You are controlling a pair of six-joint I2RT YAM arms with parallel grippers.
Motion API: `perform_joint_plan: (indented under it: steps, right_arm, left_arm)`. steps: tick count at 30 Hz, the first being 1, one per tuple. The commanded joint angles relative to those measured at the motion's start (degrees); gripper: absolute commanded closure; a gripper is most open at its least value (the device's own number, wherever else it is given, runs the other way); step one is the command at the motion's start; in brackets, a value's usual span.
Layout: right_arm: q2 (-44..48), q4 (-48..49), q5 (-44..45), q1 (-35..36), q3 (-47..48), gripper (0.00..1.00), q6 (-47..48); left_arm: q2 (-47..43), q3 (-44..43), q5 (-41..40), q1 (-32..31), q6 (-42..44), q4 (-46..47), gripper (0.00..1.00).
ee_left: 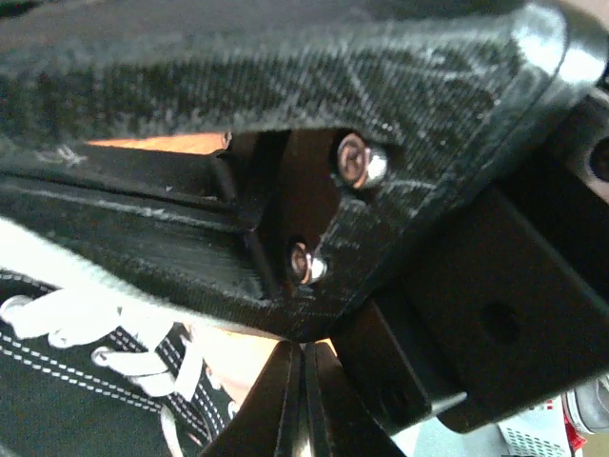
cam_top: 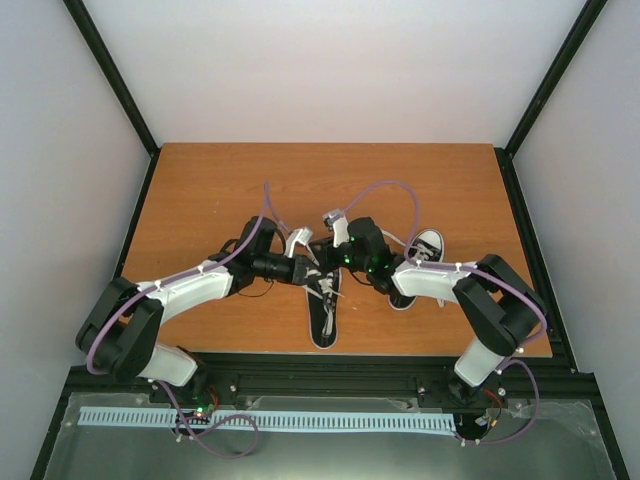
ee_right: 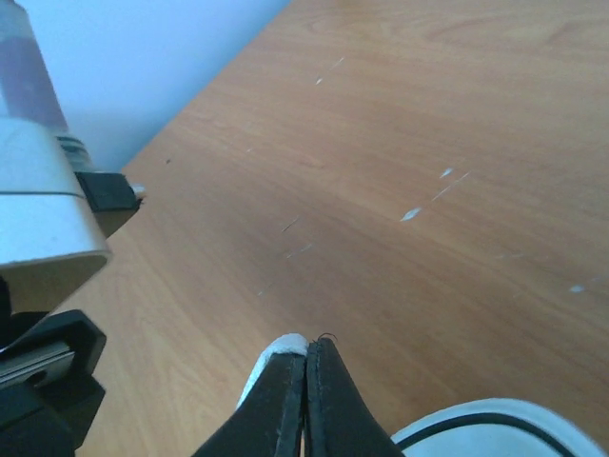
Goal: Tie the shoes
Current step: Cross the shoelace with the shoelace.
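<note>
Where both arms meet over the middle of the table (cam_top: 220, 190), items stand thus.

- Centre shoe (cam_top: 324, 318): lies lengthwise toward the near edge, its far end under the two wrists. Black upper. The white laces (ee_left: 57, 319) run through the eyelets, seen lower left in the left wrist view.
- Second shoe (cam_top: 425, 250): right of the first and apart from it, white toe cap pointing away, partly covered by the right arm.
- Left gripper (ee_left: 304, 357): clenched, fingers pressed together, just beside the laced upper. Whether a lace is caught between them cannot be told.
- Right gripper (ee_right: 306, 347): clenched above bare wood. A small white scrap sits at one fingertip; held or merely behind, unclear.
- White rubber rim (ee_right: 495, 428): low right in the right wrist view, near the fingers.
</note>
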State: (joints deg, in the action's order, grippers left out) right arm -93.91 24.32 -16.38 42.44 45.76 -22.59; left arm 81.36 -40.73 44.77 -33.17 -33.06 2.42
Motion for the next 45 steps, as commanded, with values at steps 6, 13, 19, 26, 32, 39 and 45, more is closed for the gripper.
perform_joint_plan:
  steps: [6, 13, 19, 26, 32, 39, 45]
  right_arm:
    - [-4.0, 3.0, -11.5, -0.4, -2.6, 0.9, -5.7]
    - [1.6, -0.4, -8.6, -3.5, -6.5, 0.58, -5.0]
    - [7.6, -6.7, -6.3, -5.4, -9.4, 0.42, -1.8]
    - [12.8, -10.3, -5.0, -9.5, -12.7, 0.34, -1.0]
    - [10.5, -12.7, -3.7, -13.0, -9.6, 0.31, -1.1]
    - [4.8, -15.5, -3.6, -19.1, -4.5, 0.28, -2.0]
    - [14.6, -9.6, -8.7, -19.4, -11.5, 0.13, 3.0]
  left_arm:
    - [-1.2, 0.2, 1.5, -0.2, 0.8, 2.4, 0.99]
    - [-1.9, 0.5, 0.5, -0.2, 0.6, 2.4, 0.99]
    - [-2.9, 1.0, -1.0, -0.2, -0.4, 3.1, 0.99]
    - [-4.3, 2.3, -1.5, -0.1, -1.3, 4.0, 0.99]
    - [-4.9, 3.0, -1.7, -0.1, -1.6, 4.0, 0.99]
    - [-5.6, 3.4, -2.3, -0.1, -2.0, 3.9, 0.99]
    - [-5.3, 2.8, -4.0, -0.1, -3.8, 3.3, 0.99]
